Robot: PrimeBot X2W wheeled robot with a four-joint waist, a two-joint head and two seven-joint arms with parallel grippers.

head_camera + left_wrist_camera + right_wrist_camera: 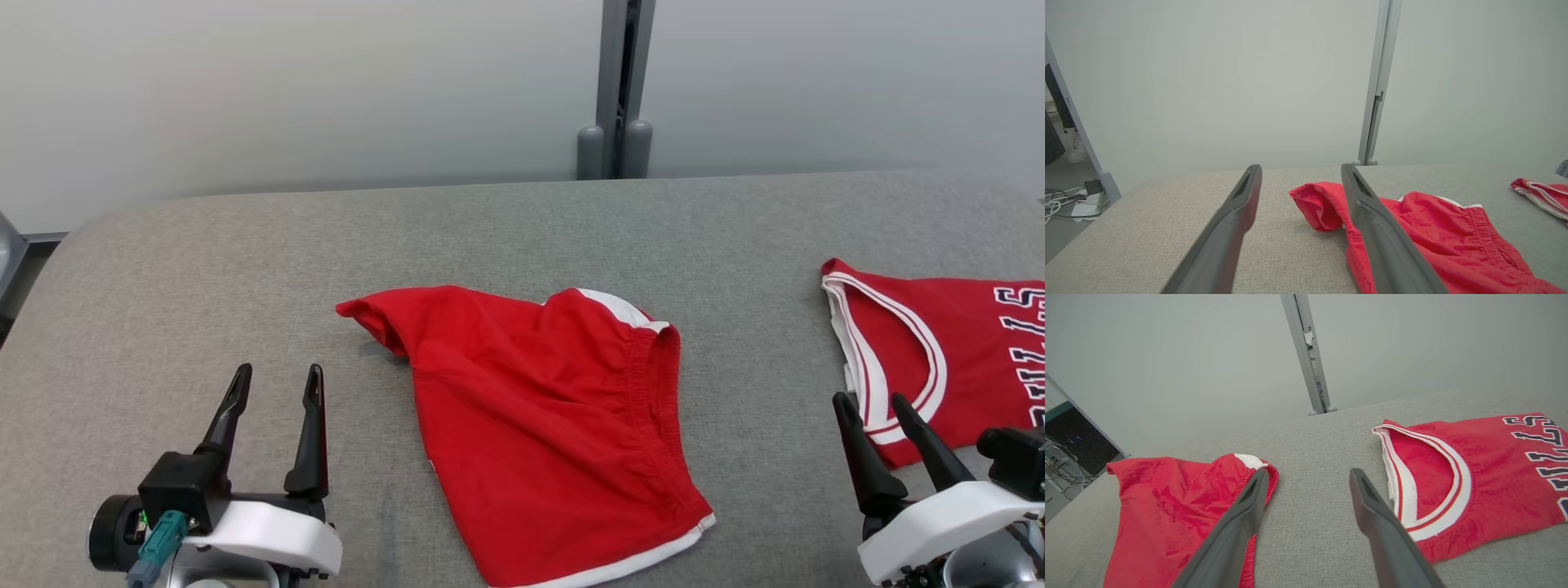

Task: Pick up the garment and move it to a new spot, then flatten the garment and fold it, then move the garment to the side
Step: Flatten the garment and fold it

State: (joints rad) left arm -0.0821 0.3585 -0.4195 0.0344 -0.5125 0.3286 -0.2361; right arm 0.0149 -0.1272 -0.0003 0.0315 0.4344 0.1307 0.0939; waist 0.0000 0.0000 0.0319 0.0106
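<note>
Long dark fingers (311, 441), white wrist shells (261, 535), teal plug (162, 539)

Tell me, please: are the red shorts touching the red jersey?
Apart. In the head view, a wide strip of bare grey surface lies between the red shorts and the red jersey.

Bright, soft, even light.
Faint shadow lay under the red shorts (555, 425), left of centre; wrist views bowed at the edges, near fingers (1220, 241) blurred.
</note>
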